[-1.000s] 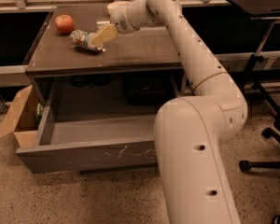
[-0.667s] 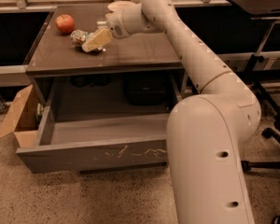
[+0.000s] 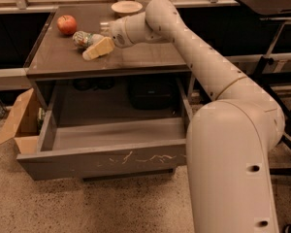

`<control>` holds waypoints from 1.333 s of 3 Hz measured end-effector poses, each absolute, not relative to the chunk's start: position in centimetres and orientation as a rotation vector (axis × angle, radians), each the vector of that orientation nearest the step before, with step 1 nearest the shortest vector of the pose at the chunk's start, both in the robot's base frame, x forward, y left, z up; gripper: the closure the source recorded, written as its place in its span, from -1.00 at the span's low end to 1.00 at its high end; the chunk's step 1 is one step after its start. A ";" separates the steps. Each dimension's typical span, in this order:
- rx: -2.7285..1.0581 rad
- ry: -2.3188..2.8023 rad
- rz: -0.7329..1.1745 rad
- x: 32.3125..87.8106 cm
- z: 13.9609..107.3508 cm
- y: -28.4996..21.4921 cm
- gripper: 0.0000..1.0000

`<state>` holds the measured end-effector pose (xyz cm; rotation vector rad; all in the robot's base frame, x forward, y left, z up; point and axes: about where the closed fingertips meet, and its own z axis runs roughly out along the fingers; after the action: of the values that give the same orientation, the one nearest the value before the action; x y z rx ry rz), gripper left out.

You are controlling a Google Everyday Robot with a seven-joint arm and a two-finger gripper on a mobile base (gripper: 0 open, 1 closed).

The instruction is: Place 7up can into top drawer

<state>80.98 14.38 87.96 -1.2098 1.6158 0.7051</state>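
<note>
The 7up can [image 3: 82, 38], a small silvery cylinder with crumpled sides and a green label, lay on its side on the dull brown tabletop [image 3: 136, 59], near the back left. Its long axis ran roughly left to right, one end toward the round red apple [image 3: 67, 24] and the other toward the gripper [image 3: 93, 44]. The gripper, pale tan at its tip, sat against the can on the tabletop and covered the can's right end. It was open, not clamped on the can. Below, the top drawer [image 3: 106, 161] stood pulled out, a shallow grey tray whose flat front bore white scratches. The smooth cream arm hid its right end. A brown cardboard box [image 3: 17, 125] stood at the drawer's left.
</note>
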 end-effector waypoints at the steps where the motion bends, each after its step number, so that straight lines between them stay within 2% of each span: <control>1: -1.188 1.611 0.691 81.9 87.3 13.9 -1.00; 4: -1.155 1.575 0.718 85.3 85.4 14.3 -1.00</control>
<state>85.29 14.26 85.43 -1.1553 1.5752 0.7183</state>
